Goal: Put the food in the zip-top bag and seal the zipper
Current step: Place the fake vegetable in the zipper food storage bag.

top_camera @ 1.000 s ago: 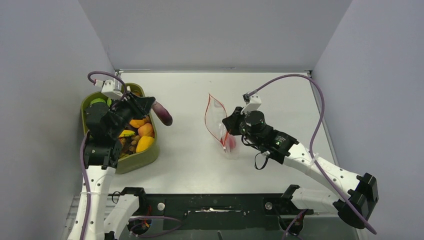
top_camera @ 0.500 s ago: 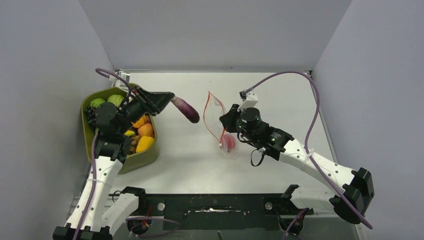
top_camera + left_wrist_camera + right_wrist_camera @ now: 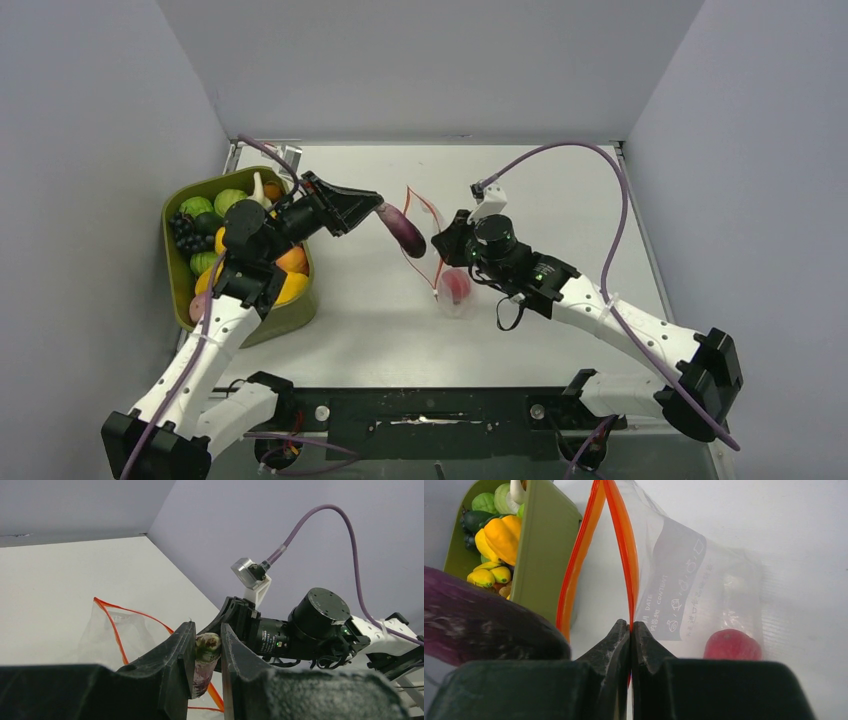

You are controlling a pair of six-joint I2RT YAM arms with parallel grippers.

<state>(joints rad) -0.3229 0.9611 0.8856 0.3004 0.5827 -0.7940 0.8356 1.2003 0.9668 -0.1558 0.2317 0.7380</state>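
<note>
Left jaws: clamped on the stem end of the eggplant. The purple body slants down and away from the jaws, in the air above the surface. Its tip is at the open mouth of the bag; whether it touches the plastic cannot be told.

Right jaws: pressed together on the zipper, pinching one lip of it. At the pinch the two red-orange strips are spread apart, so the mouth is open toward the left edge.

Bag: clear, about mid-surface, held up at the zipper side by the right jaws. One red round piece is inside, at the bottom.

Writing: grey label panel on the bag, printed lengthwise. "DATE" and "CONTENT" can be read; the smaller characters beside them are too small to make out. No brand seen.

Tray: olive green, at the left edge. It holds green pieces, dark grapes, orange pieces and a yellow pepper, with small yellow bananas below it.
</note>
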